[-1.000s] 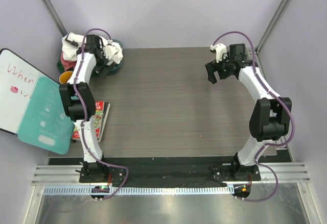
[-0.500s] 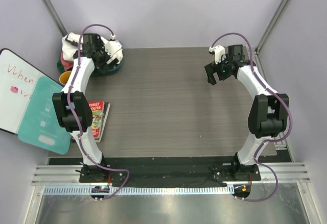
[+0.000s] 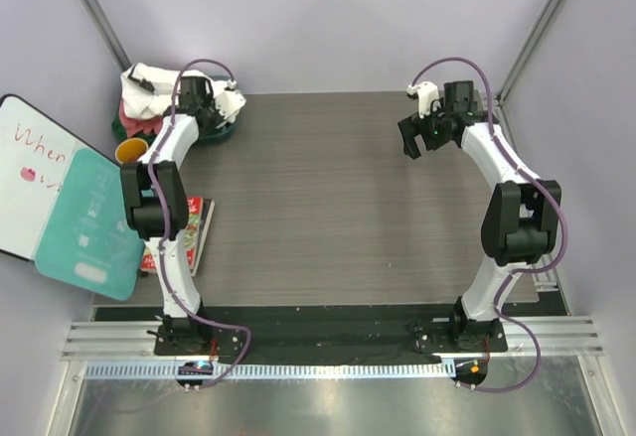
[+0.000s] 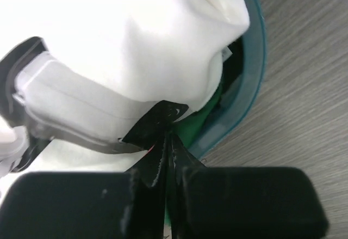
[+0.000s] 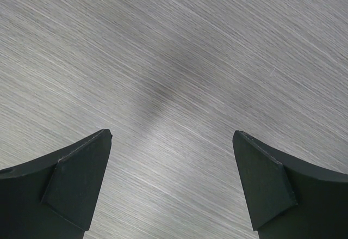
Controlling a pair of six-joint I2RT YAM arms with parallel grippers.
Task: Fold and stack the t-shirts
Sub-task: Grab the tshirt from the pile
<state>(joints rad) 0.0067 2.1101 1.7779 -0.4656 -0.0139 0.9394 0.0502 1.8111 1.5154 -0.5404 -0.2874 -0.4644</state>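
**Left arm.** The left gripper (image 4: 163,120) is positioned over the teal basin (image 4: 255,81) at the far left corner of the counter (image 3: 328,198). The jaws are fully closed, with the two black tips meeting in a single point. The tips press against the lower fold of the white t-shirt (image 4: 136,43), where that fold lies over the dark green t-shirt (image 4: 197,123). Whether any cloth is nipped between the tips cannot be determined from the wrist view.

**Right arm.** The right gripper (image 5: 172,134) is held above bare counter at the far right. The jaws are spread wide and hold nothing.

**T-shirts.** All three are bunched together, unfolded, at the basin.
- White t-shirt: heaped on top, spilling over the left side of the basin.
- Dark green t-shirt: inside the basin, beneath the white one (only a small patch shows against the basin wall).
- Salmon-pink t-shirt (image 3: 127,115): under the left part of the white heap.

**Other items.** A yellow cup (image 3: 130,150) stands just near of the shirts. A book (image 3: 191,227) lies at the left counter edge. A whiteboard (image 3: 30,158) and a teal board (image 3: 84,222) are located left of the counter.
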